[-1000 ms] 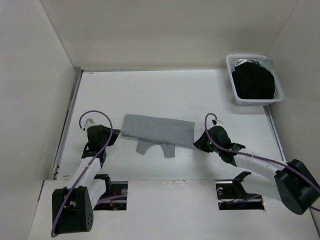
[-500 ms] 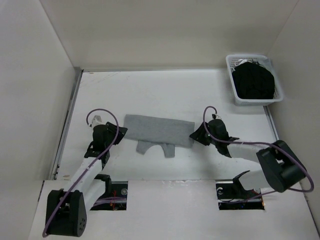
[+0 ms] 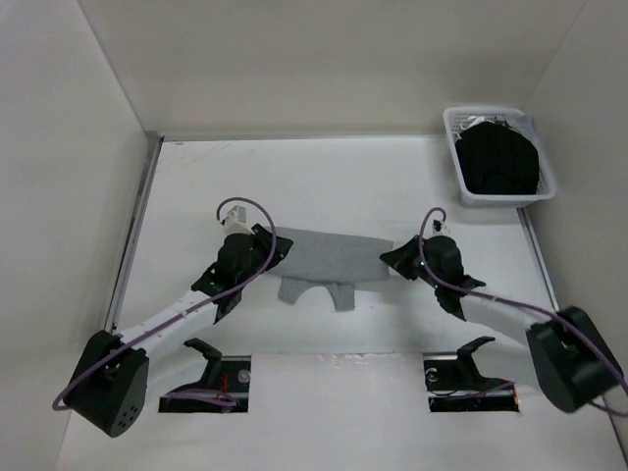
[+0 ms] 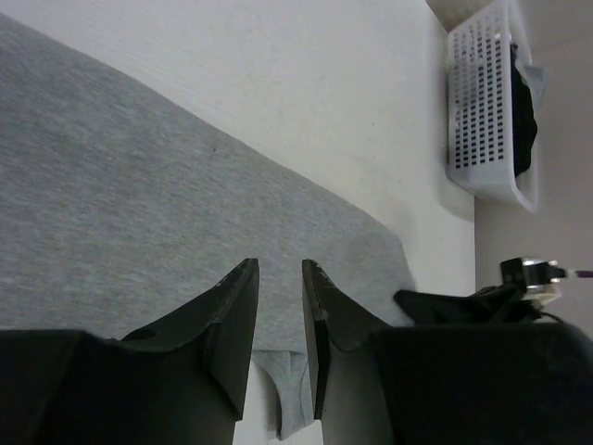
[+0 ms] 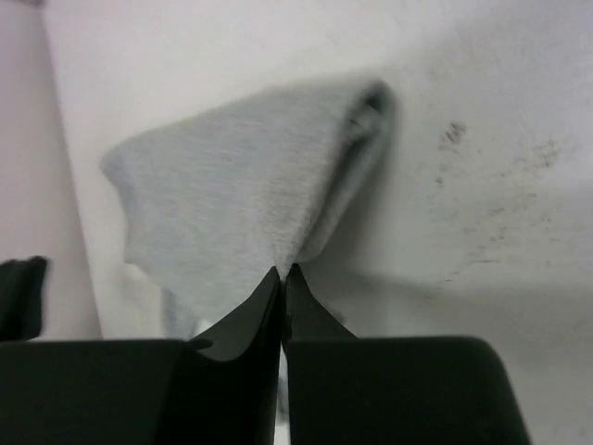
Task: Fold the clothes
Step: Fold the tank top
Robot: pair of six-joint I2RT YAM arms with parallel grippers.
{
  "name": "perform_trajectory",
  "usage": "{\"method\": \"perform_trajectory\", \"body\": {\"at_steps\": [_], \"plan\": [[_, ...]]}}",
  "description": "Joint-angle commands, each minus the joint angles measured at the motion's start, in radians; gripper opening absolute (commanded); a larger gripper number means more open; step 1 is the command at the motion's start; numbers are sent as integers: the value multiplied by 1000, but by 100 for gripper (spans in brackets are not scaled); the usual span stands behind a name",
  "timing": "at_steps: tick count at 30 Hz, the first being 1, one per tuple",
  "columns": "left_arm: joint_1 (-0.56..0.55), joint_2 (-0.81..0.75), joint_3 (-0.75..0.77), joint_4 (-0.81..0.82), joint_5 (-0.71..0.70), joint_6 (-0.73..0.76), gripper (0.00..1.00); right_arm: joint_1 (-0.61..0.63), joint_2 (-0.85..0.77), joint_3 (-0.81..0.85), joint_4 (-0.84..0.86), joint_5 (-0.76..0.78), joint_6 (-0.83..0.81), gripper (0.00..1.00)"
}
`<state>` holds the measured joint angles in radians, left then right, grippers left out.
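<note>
The grey top (image 3: 329, 255) lies on the white table (image 3: 294, 177), about in the middle, btwn the 2 arms. It is folded into a long strip that runs left to right. A smaller bit w/ a curved cut sticks out from its near edge.

The left pincer (image 3: 273, 245) is at the left end of the top. In the left wrist view its 2 black fingers (image 4: 232, 315) sit over the grey cloth w/ a thin gap btwn them. Cloth and a bit of table show thru the gap, so nothing is in it. It is a little bit apart and holds nothing.

The right pincer (image 3: 391, 260) is at the right end of the top. In the right wrist view its tips are pressed tight together on the edge of the cloth. The cloth pulls up to a small peak right at the tips, and the folded end looks like a soft roll.

A white basket (image 3: 454, 157) sits in the far right corner, well apart from the top. Black clothes (image 3: 500, 162) are piled in it.
</note>
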<state>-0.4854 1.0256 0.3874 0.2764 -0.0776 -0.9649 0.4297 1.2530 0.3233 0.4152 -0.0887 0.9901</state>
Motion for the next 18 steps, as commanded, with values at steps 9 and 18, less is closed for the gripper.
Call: {"method": "perform_trajectory", "body": {"at_steps": [9, 18], "plan": [[-135, 79, 80, 124, -41, -31, 24, 52, -362, 273, -610, 222, -251, 4], [-55, -56, 35, 73, 15, -34, 25, 336, 44, 725, -780, 346, -308, 5]]}}
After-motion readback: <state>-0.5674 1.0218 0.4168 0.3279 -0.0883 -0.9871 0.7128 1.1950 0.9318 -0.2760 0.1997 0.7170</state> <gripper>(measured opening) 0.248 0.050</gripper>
